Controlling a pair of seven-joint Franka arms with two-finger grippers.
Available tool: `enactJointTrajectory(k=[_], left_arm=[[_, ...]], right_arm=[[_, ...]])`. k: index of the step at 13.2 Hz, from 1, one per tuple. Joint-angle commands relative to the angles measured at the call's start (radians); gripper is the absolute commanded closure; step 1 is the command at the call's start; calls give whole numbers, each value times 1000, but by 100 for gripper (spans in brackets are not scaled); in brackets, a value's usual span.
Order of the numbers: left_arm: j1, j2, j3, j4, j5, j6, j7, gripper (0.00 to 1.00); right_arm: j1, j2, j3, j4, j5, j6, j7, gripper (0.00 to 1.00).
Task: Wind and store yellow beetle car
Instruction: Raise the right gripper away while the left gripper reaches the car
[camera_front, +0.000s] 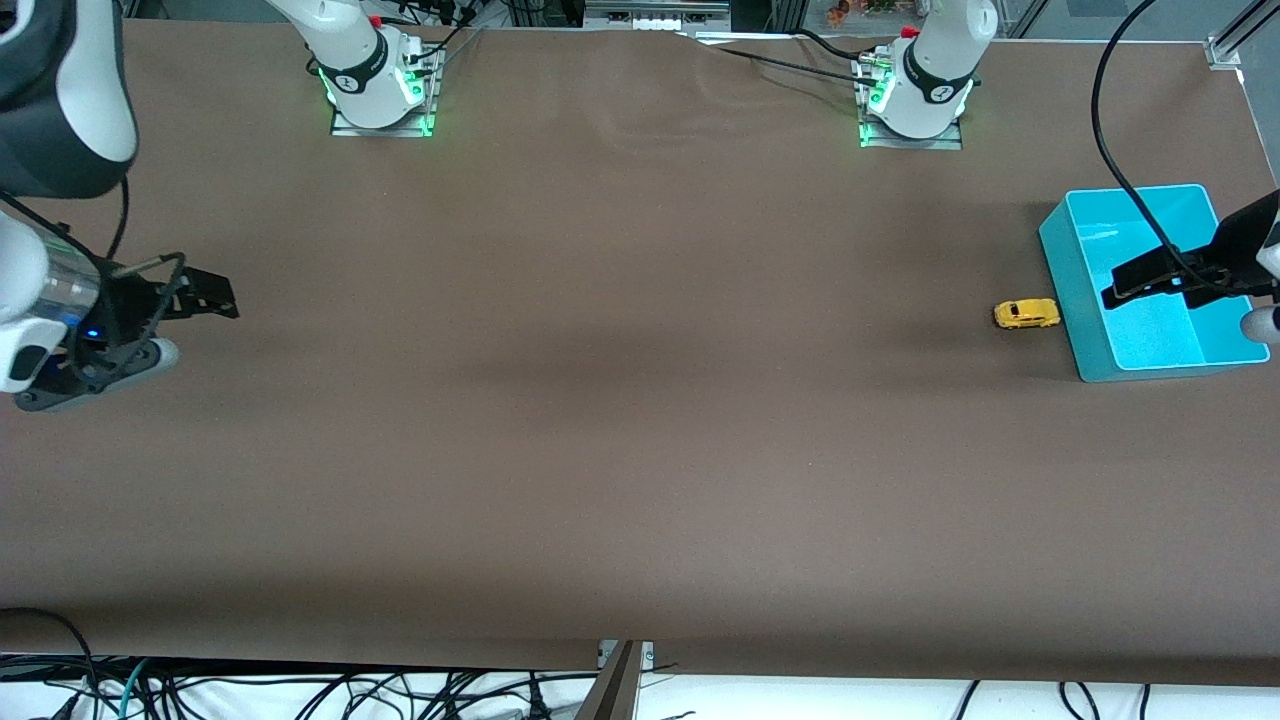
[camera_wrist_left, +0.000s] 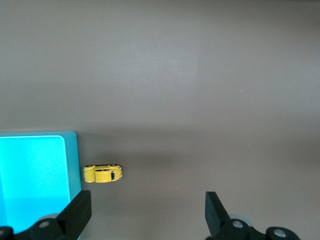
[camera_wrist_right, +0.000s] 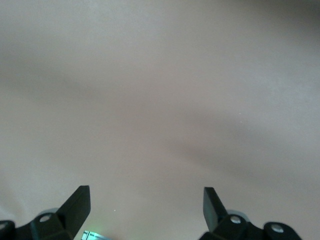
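counter (camera_front: 620, 400): brown, bare apart from bin and car.
turquoise bin (camera_front: 1085, 335): sat at my left arm's end of the counter, nothing in it as far as I could see.
left gripper (camera_front: 1150, 280): hung over the bin, fingers (camera_wrist_left: 77, 210) spread wide, holding nothing.
right gripper (camera_front: 205, 297): was moving over the right arm's end of the counter, also wide open, nothing under it.
yellow beetle car (camera_front: 1027, 314): on its wheels on the counter, just beside the bin wall, on the side toward the right arm's end; not touched.
step: I judged winding not started, approach stage only.
next: my left gripper needed to shift off the bin to over the car, come down and close narrow on the small body without knocking it into the bin wall.
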Motion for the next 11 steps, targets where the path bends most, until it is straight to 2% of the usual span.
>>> enactJointTrajectory(k=[1, 4, 5, 7, 9, 11], left_arm=[[8, 28, 3, 2, 24, -16, 26, 0], [6, 79, 2, -9, 67, -4, 26, 0], [5, 68, 1, -80, 86, 39, 29, 0], [14, 1, 1, -295, 100, 198, 40, 0], [35, -37, 1, -452, 101, 353, 105, 0], [72, -45, 1, -573, 101, 476, 168, 0]], right_arm=[[-18, 6, -20, 64, -21, -38, -3, 0], [-19, 0, -26, 93, -22, -35, -3, 0], [-19, -18, -36, 93, -22, -44, -3, 0], [-19, -46, -45, 92, -24, -42, 0, 0], [-18, -75, -46, 70, -27, -45, 0, 0], [-19, -133, -48, -23, -77, -44, -1, 0]])
